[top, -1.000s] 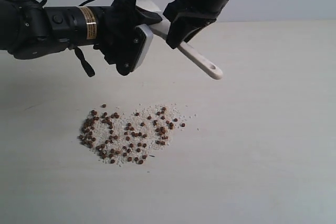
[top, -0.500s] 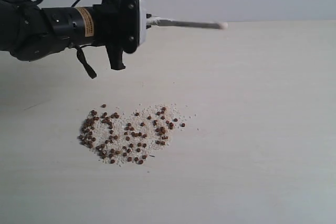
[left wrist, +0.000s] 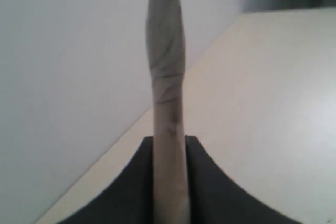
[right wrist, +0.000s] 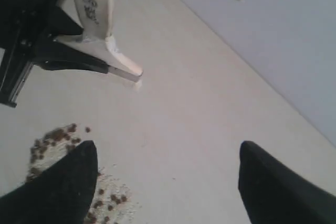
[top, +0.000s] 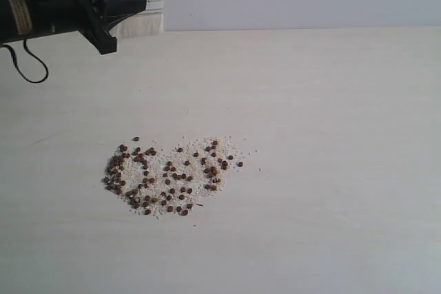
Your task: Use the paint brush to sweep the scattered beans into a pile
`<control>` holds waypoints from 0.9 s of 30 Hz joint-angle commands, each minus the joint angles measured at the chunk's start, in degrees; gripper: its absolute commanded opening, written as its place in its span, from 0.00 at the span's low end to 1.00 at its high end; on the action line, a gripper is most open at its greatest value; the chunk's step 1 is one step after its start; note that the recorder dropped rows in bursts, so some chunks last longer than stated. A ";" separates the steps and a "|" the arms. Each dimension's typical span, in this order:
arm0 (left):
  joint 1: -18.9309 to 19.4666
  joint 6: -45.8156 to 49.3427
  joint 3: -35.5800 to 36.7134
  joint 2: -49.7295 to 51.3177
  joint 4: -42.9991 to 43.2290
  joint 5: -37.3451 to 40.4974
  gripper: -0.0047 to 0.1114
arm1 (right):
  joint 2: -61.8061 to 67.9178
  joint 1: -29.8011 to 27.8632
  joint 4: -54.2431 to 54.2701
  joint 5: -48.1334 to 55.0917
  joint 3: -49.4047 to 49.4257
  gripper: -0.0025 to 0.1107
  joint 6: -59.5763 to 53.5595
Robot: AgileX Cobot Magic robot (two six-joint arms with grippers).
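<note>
Your left gripper (top: 122, 6) has the paint brush (top: 140, 24) clamped, far left. The right gripper (right wrist: 167, 149) is spread apart, above the beans (top: 169, 177).

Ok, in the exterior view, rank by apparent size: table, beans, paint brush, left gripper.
1. table
2. beans
3. left gripper and paint brush: look alike; the brush is partly hidden and cropped, so no ranking.

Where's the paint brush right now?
The paint brush is at the top left of the exterior view, held in the left gripper with its bristles pointing down, well above and left of the beans.
</note>
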 commanded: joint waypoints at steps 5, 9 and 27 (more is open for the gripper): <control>1.81 -10.78 -0.39 -0.29 4.45 -13.61 0.04 | -0.28 -0.67 22.00 -1.52 7.00 0.63 -23.64; 1.41 -12.25 -0.39 -0.09 7.33 -13.61 0.04 | -0.28 -0.67 29.18 -3.85 9.48 0.63 -31.44; 1.16 -17.12 -0.39 0.01 8.06 -13.61 0.04 | 4.36 -6.04 68.60 1.64 23.61 0.63 -67.57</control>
